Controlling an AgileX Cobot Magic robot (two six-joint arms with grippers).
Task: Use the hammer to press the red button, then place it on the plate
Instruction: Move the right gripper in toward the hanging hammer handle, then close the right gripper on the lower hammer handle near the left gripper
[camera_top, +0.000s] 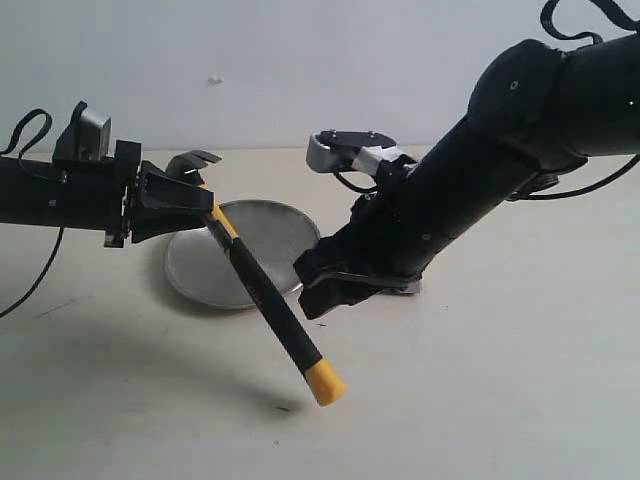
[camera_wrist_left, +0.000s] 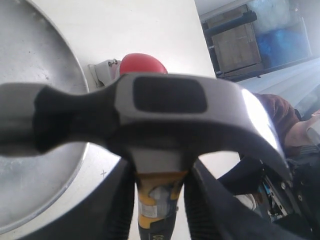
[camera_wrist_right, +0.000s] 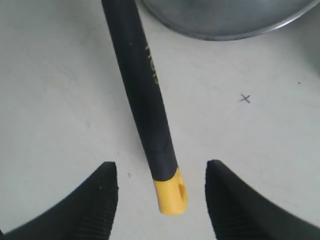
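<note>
The left end effector (camera_top: 205, 205) is clamping the claw hammer (camera_top: 262, 295) (dark metal head, black handle, yellow end) on the neck just under the head. The hammer is hanging clear of the pale counter (camera_top: 500, 400). Its handle is slanting toward 5 o'clock, crossing in front of the round, shallow silver metal plate (camera_top: 195, 280). The right end effector (camera_top: 318, 290) is hovering at the handle's lower end, jaws standing apart, gripping nothing.

Step in hand, as judged: the hammer is aloft, not on the plate, and this is looking like a hand-over to the right arm. Whether the press is done cannot be told. The next move is calling for the right jaws to close squarely on the black grip above the yellow end before the left lets go.

Views: the exterior is not showing the glossy red dome button (camera_wrist_left: 142, 62), which is likely masked by the right arm. The left wrist view is showing it on its grey base, just beside the plate rim. Only the right wrist view is showing the yellow end sitting between the open fingers (camera_wrist_right: 102, 192), touching neither.
</note>
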